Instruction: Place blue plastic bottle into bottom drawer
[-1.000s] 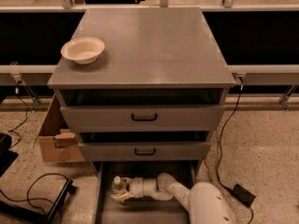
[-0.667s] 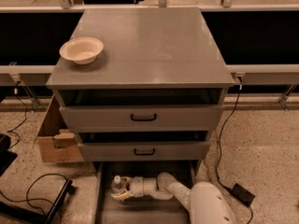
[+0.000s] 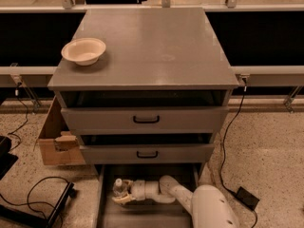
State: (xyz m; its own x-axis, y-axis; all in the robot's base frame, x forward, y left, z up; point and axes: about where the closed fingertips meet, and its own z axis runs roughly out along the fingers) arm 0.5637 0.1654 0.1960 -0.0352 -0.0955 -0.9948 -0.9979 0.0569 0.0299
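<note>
The grey cabinet has its bottom drawer pulled out at the lower edge of the camera view. The blue plastic bottle, clear with a white cap, stands upright inside that drawer at its left side. My gripper reaches in from the right on a white arm and is opening around the bottle, with pale fingers on either side of its body. The bottle's lower part is hidden by the fingers.
A cream round bowl sits on the cabinet top at the left. The two upper drawers with black handles stand slightly open. A cardboard box stands left of the cabinet. Black cables lie on the floor on both sides.
</note>
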